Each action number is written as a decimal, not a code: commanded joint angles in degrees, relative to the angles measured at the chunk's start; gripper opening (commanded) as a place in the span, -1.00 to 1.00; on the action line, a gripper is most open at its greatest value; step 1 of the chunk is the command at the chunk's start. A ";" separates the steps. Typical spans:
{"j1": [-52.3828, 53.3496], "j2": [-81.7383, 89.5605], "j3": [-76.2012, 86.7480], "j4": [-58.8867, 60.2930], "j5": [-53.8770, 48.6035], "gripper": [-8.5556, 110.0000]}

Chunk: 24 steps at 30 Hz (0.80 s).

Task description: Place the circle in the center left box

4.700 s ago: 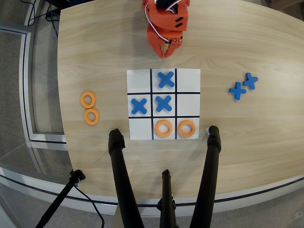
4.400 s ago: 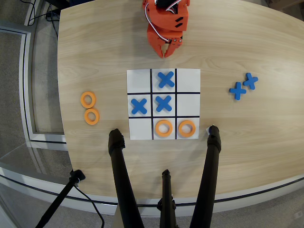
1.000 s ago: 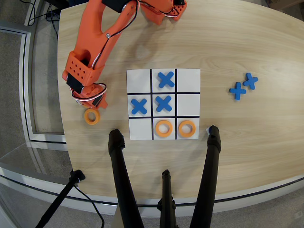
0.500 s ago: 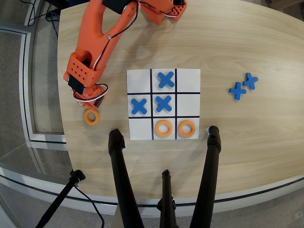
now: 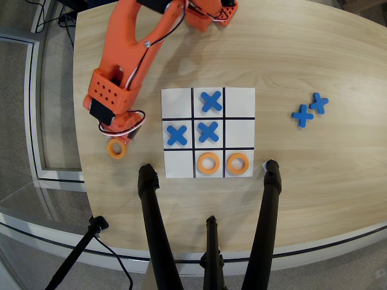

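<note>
Your gripper (image 5: 121, 134) sits left of the sheet (image 5: 242, 96), covering the spot above one orange circle (image 5: 117, 148) — jaws are shut. Center left box (image 5: 239, 133) holds a blue cross; blue crosses (image 5: 208, 131) fill neighbouring cells — two rings (image 5: 208, 163) below.

1. The orange arm (image 5: 130, 54) reaches from twelve o'clock toward nine o'clock, left of the grid sheet (image 5: 240, 103).
2. Its gripper (image 5: 124, 134) hovers beside an orange circle (image 5: 117, 148).
3. The center left box (image 5: 239, 133) holds a blue cross.
</note>
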 commanded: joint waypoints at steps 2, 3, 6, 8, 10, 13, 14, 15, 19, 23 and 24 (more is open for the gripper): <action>-5.80 8.26 -2.37 2.02 4.66 -0.86; -7.21 9.93 -1.85 2.90 5.01 -0.86; -11.78 16.00 1.58 6.33 5.45 -0.86; -15.29 20.30 5.10 8.17 5.71 -0.86; -19.07 24.26 8.88 8.61 6.42 -0.86; -25.40 29.36 14.33 8.61 8.00 -0.86; -27.77 30.76 15.73 8.61 8.88 -0.86; -30.15 32.08 17.05 8.61 9.76 -0.86; -39.29 34.63 19.34 8.61 14.06 -0.86; -47.20 34.89 20.83 6.15 18.46 -0.86; -48.96 34.80 21.62 5.19 19.25 -0.86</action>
